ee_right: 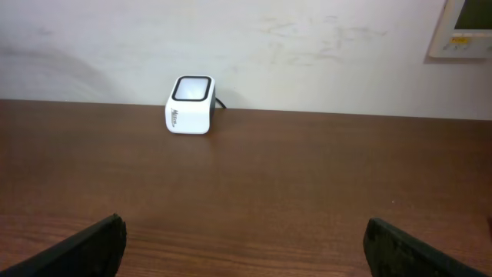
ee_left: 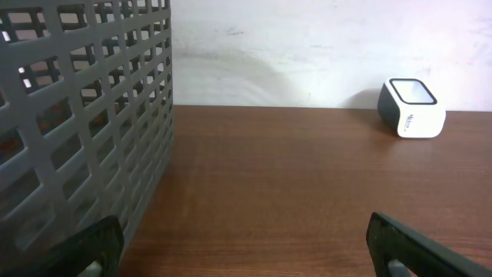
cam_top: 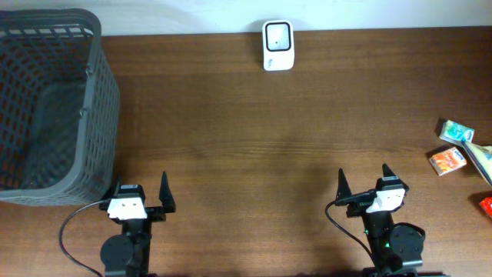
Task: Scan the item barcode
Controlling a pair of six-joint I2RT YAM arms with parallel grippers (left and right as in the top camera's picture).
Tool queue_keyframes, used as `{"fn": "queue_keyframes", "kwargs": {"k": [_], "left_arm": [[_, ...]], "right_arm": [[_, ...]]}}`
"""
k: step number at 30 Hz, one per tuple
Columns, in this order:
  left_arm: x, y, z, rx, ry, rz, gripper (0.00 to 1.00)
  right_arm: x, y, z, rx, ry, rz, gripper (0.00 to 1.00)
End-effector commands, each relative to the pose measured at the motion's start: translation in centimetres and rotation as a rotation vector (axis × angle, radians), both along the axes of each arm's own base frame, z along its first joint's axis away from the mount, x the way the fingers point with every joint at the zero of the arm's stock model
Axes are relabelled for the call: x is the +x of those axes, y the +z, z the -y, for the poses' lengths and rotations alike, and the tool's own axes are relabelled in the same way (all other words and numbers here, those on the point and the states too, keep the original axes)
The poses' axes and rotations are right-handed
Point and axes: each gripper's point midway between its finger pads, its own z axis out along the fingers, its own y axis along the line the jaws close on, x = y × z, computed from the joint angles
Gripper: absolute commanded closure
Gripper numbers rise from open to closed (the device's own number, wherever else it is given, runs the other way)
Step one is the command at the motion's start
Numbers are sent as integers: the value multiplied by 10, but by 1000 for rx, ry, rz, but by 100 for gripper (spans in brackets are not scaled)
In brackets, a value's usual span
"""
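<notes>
A small white barcode scanner (cam_top: 277,45) with a pale, dark-rimmed window stands at the table's far edge, centre; it also shows as the scanner (ee_left: 412,108) and the scanner (ee_right: 190,105) in the wrist views. Small packaged items lie at the right edge: a teal and white box (cam_top: 456,132), an orange packet (cam_top: 448,161), a pale pack (cam_top: 482,160) and a red item (cam_top: 487,205), cut by the frame. My left gripper (cam_top: 141,191) and right gripper (cam_top: 364,180) both stand open at the near edge, nothing between their fingers.
A large grey mesh basket (cam_top: 101,85) fills the far left corner, its wall (ee_left: 84,123) close to my left gripper. The brown wooden table (cam_top: 269,146) stretches between the grippers and the scanner. A wall panel (ee_right: 467,29) hangs behind at the right.
</notes>
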Motion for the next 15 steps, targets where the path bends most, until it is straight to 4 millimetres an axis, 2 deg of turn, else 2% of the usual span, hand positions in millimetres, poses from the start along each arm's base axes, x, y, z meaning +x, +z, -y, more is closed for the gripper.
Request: {"fn": "queue_keyframes", "kwargs": {"k": [1,9,15], "left_arm": [[0,-3,0,-6,-1,-1,1],[0,-3,-1,-6,3,0,1],[0,7,-4,-4,22,41,1]], "right_arm": [[0,-3,1,-2,-1,-4,2],[0,-3,1,-2,-1,-4,2],[0,-3,1,-2,-1,-4,2]]}}
